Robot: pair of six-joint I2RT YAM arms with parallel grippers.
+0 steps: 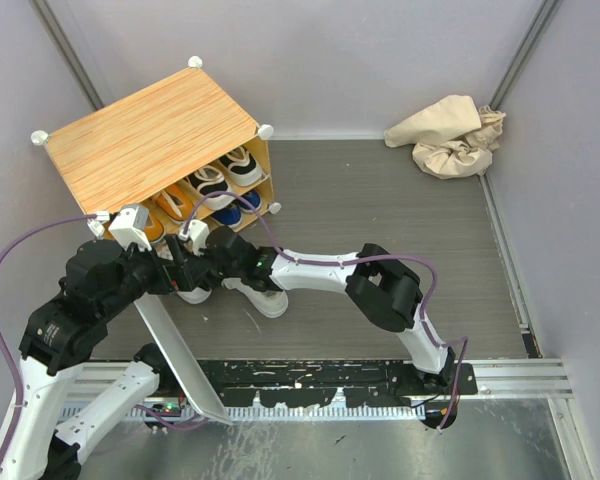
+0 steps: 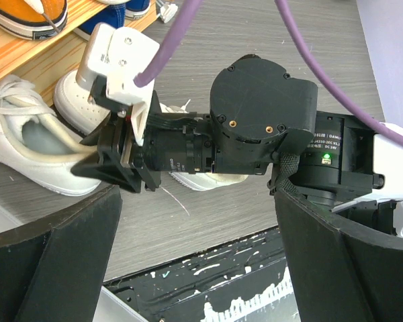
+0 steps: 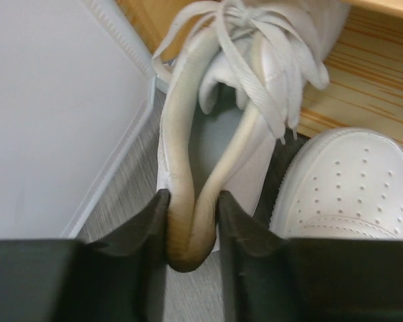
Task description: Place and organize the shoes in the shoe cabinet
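Observation:
The shoe cabinet [image 1: 150,135] stands at the back left, with orange [image 1: 170,205], black [image 1: 212,182] and blue [image 1: 230,212] sneakers on its open shelves. Two plain white sneakers lie on the floor in front of it. My right gripper [image 3: 191,231] is shut on the heel collar of one white sneaker [image 3: 208,127], pinching it flat; it also shows in the left wrist view [image 2: 27,154]. The other white sneaker [image 3: 349,181] lies just beside it. My left gripper [image 2: 195,235] is open and empty, hovering over the floor next to the right gripper [image 2: 111,164].
A white panel [image 1: 180,350] slants across the floor from the cabinet toward the near edge, close to the held sneaker's left [image 3: 54,121]. A crumpled beige cloth [image 1: 450,135] lies at the back right. Grey walls enclose the floor.

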